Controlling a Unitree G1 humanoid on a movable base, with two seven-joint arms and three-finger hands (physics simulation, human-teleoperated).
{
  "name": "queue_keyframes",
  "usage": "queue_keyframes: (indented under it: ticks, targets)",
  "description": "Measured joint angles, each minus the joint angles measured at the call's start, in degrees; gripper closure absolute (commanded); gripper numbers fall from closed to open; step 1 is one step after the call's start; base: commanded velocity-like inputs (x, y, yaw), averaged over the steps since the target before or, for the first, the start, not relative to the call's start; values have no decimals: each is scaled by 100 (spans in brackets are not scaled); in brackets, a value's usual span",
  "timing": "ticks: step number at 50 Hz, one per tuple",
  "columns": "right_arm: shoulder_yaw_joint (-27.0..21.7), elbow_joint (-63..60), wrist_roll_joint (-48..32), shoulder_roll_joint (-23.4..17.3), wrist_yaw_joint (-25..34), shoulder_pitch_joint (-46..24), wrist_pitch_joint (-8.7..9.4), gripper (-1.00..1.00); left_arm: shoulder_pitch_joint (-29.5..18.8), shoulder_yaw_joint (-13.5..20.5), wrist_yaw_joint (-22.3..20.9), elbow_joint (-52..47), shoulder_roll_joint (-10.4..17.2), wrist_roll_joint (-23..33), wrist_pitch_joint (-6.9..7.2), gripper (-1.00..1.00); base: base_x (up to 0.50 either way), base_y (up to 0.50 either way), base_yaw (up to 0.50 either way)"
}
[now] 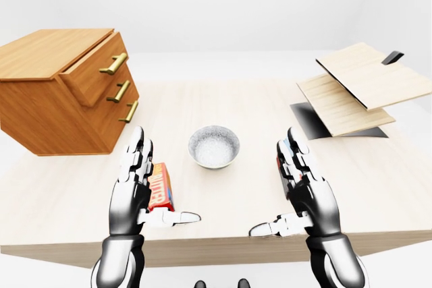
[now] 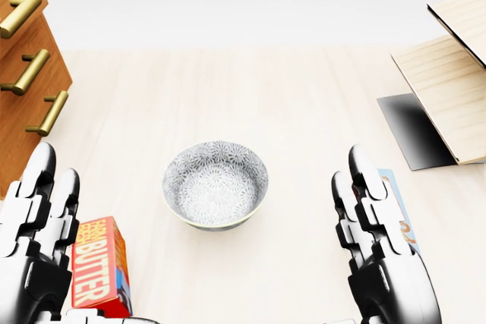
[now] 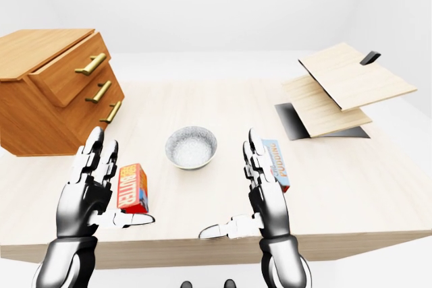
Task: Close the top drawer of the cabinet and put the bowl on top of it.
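Note:
A grey patterned bowl [image 2: 216, 184] sits upright on the light wooden table [image 2: 228, 89], near the middle of the head view. The wooden cabinet [image 1: 57, 92] stands at the left of the left-eye view; its top drawer [image 1: 94, 72] with a brass handle juts out a little, while the two lower drawers sit flush. My left hand [image 1: 145, 193] is open, low and left of the bowl, fingers straight. My right hand [image 1: 293, 197] is open too, low and right of the bowl. Neither hand touches the bowl or cabinet.
A red butter box [image 2: 99, 267] lies beside my left hand. A blue box [image 3: 275, 162] lies behind my right hand. Two tilted wooden boards [image 1: 358, 85] rest over a dark plate [image 2: 414, 138] at the right. The table's near edge [image 1: 216, 247] runs under my hands.

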Motion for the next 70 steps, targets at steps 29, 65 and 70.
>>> queue_keyframes:
  ticks: [29,65,70]
  targets:
    - [12,-20,-15,-18,-29,22,-17,-100,-11,-3,-11,35,4,1,11,-100,22,0,0]
    - [-78,173,-75,56,-5,-44,-184,-100,-43,25,-21,42,-5,3,46,-100,0,11,0]
    - [-61,168,-86,44,-9,-28,-208,-100,-45,20,-17,44,-6,7,49,-100,0,36,0]
